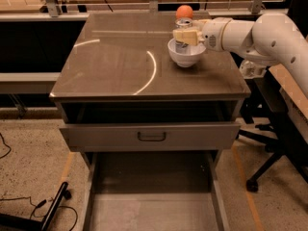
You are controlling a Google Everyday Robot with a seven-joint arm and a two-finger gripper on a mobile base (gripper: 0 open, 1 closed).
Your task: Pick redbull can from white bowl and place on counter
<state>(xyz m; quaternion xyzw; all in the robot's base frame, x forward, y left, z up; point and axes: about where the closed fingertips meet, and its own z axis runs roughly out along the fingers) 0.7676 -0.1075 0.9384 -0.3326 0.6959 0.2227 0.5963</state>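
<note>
Nearest the camera, well in front of the bowl and below it, a drawer (151, 136) of the cabinet stands pulled out. A deeper one (151, 196) gapes open beneath it.

Above them lies the surface (110, 66), glossy and streaked with curved reflections. The bowl (185, 57) sits on it toward the right rear.

The can (182, 23) stands upright in the bowl, with its shiny top rising above the rim. The gripper (186, 35) is level with the can's middle, just above the bowl's rim. It reaches in from the bowl's right at the end of a white arm (250, 32). Its pale front part crosses the face of the can. It has closed on the can.

Just behind the bowl, a ball (184, 11) rests on the surface near the back edge.

As for progress, the approach looks done, since the gripper is at the can. The can has not yet left the bowl. What remains is a lift clear of the rim, a move sideways, and a set-down on bare surface. There is room for that to the left of the bowl and in front of it.

No brand, label or writing can be read on the can or anywhere else.
</note>
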